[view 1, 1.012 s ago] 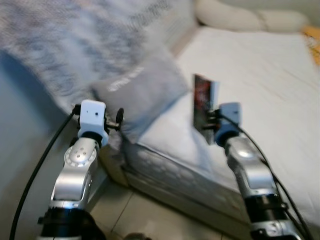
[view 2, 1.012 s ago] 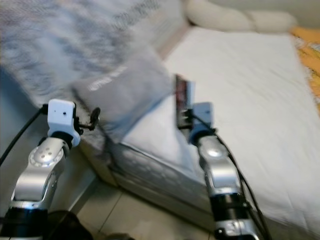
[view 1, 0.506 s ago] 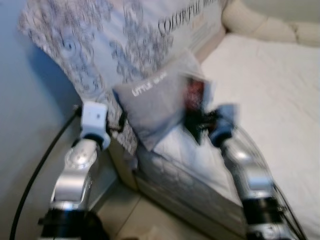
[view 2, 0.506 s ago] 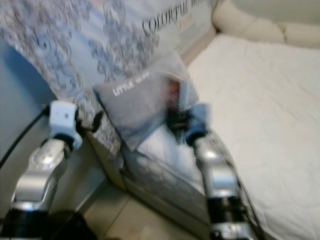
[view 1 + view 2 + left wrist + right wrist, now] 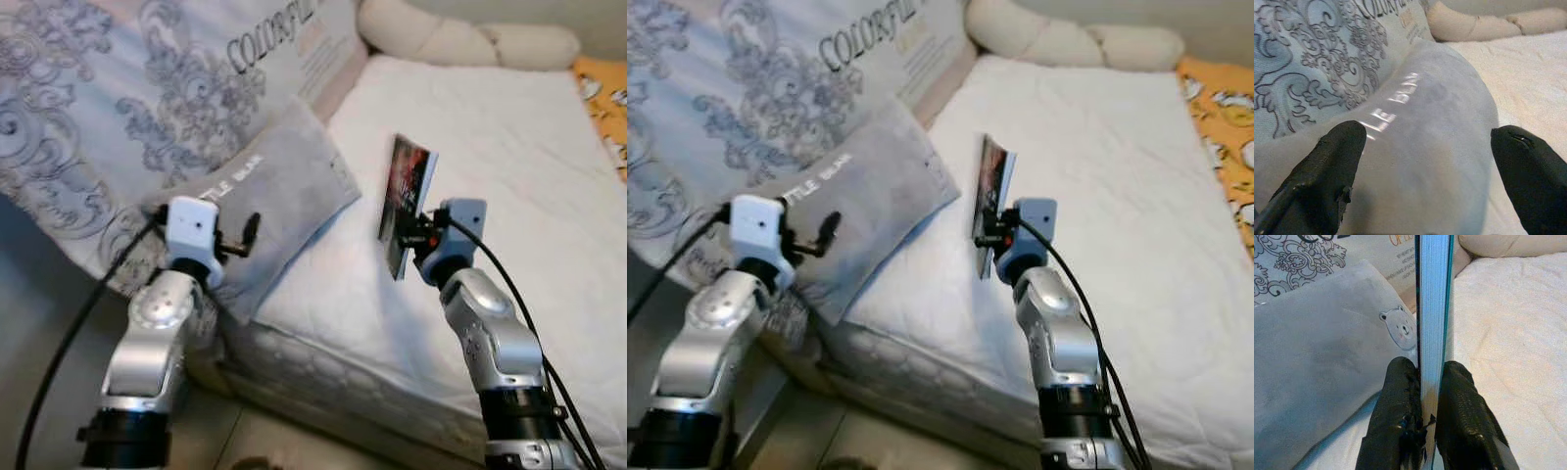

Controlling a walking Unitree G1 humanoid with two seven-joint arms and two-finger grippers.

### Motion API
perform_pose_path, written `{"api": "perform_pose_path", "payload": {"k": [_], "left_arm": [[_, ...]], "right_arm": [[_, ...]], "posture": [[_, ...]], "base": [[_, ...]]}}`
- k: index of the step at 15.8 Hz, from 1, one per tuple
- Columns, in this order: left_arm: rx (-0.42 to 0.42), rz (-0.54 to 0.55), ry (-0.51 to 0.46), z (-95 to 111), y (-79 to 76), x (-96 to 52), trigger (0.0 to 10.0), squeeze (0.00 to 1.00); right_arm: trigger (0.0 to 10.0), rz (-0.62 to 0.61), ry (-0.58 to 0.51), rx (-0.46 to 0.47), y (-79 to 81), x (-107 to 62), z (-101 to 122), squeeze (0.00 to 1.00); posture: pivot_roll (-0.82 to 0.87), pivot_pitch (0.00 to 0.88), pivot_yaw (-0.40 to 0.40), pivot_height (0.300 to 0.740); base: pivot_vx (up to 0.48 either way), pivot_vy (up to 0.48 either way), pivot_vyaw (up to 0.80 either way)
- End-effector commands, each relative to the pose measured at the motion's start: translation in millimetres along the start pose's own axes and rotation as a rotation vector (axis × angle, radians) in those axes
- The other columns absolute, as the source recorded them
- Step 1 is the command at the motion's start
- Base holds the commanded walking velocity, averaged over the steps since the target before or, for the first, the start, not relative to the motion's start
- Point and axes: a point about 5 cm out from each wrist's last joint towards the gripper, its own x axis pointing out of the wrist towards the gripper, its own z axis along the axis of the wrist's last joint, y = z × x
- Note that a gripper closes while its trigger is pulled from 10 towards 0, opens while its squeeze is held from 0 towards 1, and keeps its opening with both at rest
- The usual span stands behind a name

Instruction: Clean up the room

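Right gripper (image 5: 1422,396): closed on a book (image 5: 407,201), both black fingers (image 5: 1396,401) pressed against its covers near the lower edge. The book stands upright on edge in the grip, held in the air above the white mattress (image 5: 509,166) of the bed and not touching it. The right wrist view looks straight along the page block, with the grey pillow (image 5: 269,211) beyond it to one side.

Left gripper (image 5: 1425,161): fingers spread wide with nothing between them, poised just short of the grey pillow, which bears white lettering and a small bear print (image 5: 1399,328). No contact with the pillow can be confirmed.

Surroundings: the grey pillow lies at the corner of the mattress, leaning against a pale blue patterned duvet (image 5: 118,108) heaped along the robot's left side of the bed. A cream bolster (image 5: 460,41) lies across the far end. An orange printed cloth (image 5: 602,93) shows at the far right edge.

Assessment: the step in hand appears to be bringing the book to the bed to put it down there; the grasp is complete and the book is lifted. No shelf or counter for it is in view, so the next move likely calls for lowering the book and laying it on the bed, keeping the grip firm, since the book is pinched low and could tip.
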Motion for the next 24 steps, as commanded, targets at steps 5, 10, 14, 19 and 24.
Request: {"api": "perform_pose_path", "payload": {"k": [5,10,14,19,24], "left_arm": [[0.007,0.007,-0.010,3,6.6,-3.3,10.0,0.00],[0.009,-0.119,0.008,2,-2.8,-17.1,10.0,0.00],[0.050,-0.260,0.040,-3,-13.1,-22.1,10.0,0.00],[0.094,-0.529,0.165,-6,-16.2,-30.9,10.0,0.00],[0.142,-0.691,0.243,-4,-14.0,-41.8,10.0,0.00]], "right_arm": [[10.0,0.091,-0.050,0.007,22.3,3.3,11,0.00],[10.0,0.055,-0.013,0.014,14.0,-3.7,8,0.00],[10.0,-0.041,0.128,0.112,-15.0,3.9,1,0.00],[10.0,0.008,0.376,0.400,-50.3,25.2,-18,0.00],[10.0,0.009,0.428,0.501,-57.6,37.0,-18,0.00]], "posture": [[0.02,0.000,0.047,0.740],[-0.01,0.000,0.070,0.740],[-0.02,0.000,0.080,0.740],[0.00,0.000,0.099,0.740],[0.07,0.000,0.080,0.740]], "base": [[0.319,0.000,0.00],[0.124,0.000,0.00],[0.000,0.000,0.00],[0.000,0.000,0.00],[0.000,0.000,0.00]]}}
